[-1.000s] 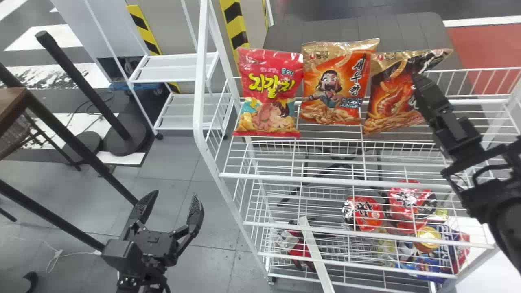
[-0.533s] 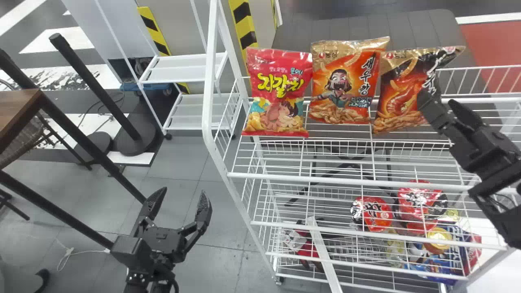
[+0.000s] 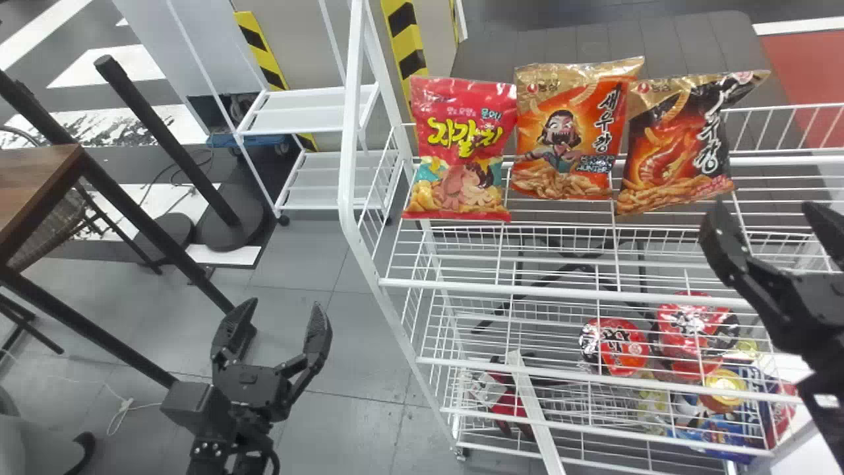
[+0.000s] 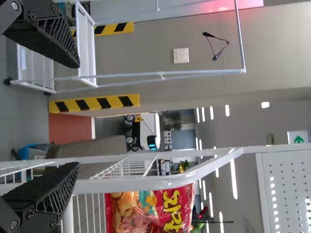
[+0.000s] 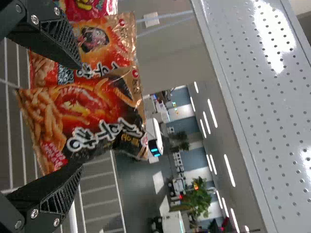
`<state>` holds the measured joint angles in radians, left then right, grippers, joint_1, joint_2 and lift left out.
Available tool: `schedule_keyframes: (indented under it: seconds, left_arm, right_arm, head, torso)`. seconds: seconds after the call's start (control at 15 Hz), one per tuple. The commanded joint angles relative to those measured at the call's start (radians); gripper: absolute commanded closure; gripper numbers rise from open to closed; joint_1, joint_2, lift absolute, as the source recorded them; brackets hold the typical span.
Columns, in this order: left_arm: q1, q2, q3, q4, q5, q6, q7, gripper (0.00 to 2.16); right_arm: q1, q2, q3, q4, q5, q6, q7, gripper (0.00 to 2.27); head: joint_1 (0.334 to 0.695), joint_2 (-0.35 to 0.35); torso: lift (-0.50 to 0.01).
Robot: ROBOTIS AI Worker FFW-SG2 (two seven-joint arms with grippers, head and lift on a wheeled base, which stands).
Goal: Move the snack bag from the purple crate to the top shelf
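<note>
Black-and-orange snack bag (image 3: pixel 676 148) on white wire rack's top shelf (image 3: pixel 791 160), rightmost of three, beside orange snack bag (image 3: pixel 564 142); red snack bag (image 3: pixel 461 152) leftmost. Right gripper (image 3: pixel 765 208) near it, fingers wide apart, nothing held. Left gripper (image 3: pixel 284 307) left of rack, fingers spread, empty.

Left arm (image 3: pixel 227 435) and right arm (image 3: pixel 817 363) finished in black. Boxy housing (image 3: pixel 196 408) mounted on left one. Fingers (image 4: pixel 51 38) tapered, textured, fastened with silver screws (image 4: pixel 31 15).
</note>
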<state>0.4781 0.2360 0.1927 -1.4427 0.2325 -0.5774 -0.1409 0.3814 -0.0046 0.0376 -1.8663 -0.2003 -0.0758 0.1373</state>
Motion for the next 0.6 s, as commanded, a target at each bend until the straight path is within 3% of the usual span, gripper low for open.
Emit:
schedule_keyframes:
  seconds: [0.0,0.53]
  left_arm:
    - [0.010,0.000,0.011,-0.018,0.004,0.000,0.000,0.10]
    - [0.034,-0.007,0.025,-0.025,0.005,-0.003,0.000,0.10]
  right_arm:
    - [0.062,0.006,-0.007,-0.005,0.064,-0.045,-0.027,0.11]
    - [0.183,0.006,-0.030,-0.045,0.117,-0.133,-0.012,0.11]
  head:
    - [0.695,0.271]
    - [0.695,0.286]
  torso:
    - [0.003]
    - [0.003]
